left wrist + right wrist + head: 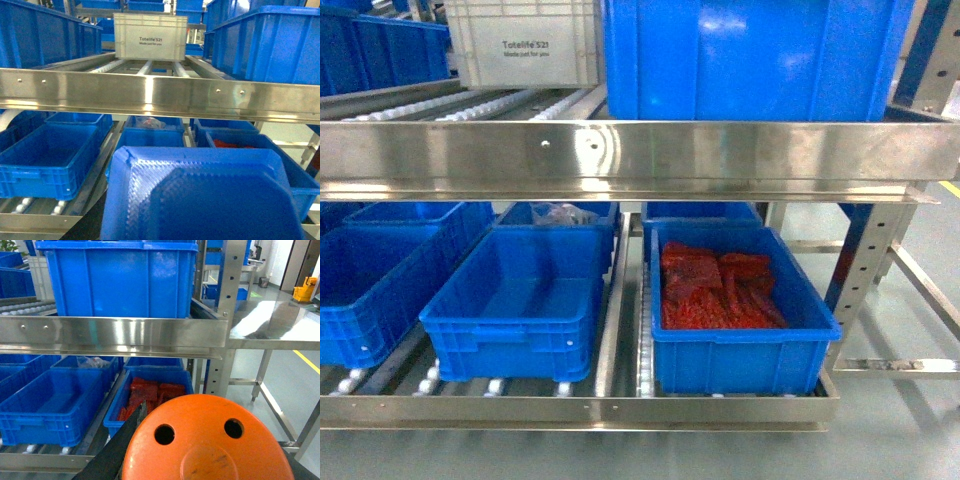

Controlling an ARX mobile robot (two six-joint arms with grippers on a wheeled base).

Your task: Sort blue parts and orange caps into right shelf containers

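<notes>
Orange cap (207, 440) fills my right wrist view, blue part (200, 195) my left; both look light, rigid, slick plastic, grip rims. Fingers unseen, can't tell. Red-filled crate (745, 345) lower right shelf.

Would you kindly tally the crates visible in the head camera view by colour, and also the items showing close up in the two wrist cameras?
Blue crates, at least partly visible: 8, for example the one holding red parts
Grey crates: 1
Orange caps, right wrist view: 1
Blue parts, left wrist view: 1
Total: 11
</notes>
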